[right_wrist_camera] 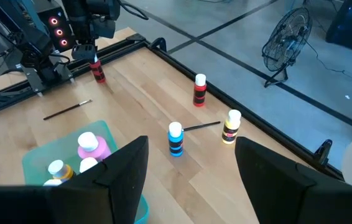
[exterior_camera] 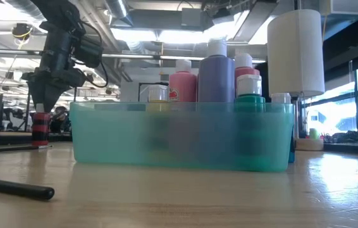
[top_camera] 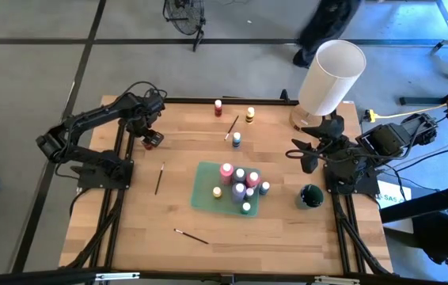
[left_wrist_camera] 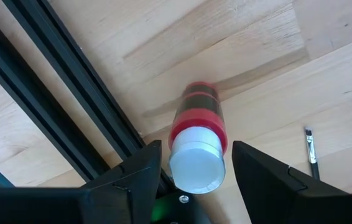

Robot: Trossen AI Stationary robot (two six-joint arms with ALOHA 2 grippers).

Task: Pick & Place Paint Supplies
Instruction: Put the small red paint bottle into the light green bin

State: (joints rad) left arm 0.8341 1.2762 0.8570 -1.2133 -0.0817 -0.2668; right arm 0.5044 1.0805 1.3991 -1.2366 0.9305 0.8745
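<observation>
Under the left gripper [left_wrist_camera: 191,171], fingers apart, stands 1 red bottle [left_wrist_camera: 198,140]. Light, stiff, probably slick; grip its body below the cap. Right gripper [right_wrist_camera: 191,165] waits open.

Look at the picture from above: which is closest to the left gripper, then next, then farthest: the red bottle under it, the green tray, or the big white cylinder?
1. Red bottle: right at the left gripper, near the table's left rail.
2. Green tray: mid-table, holding several bottles.
3. White cylinder: far right corner, beside the right arm.
</observation>
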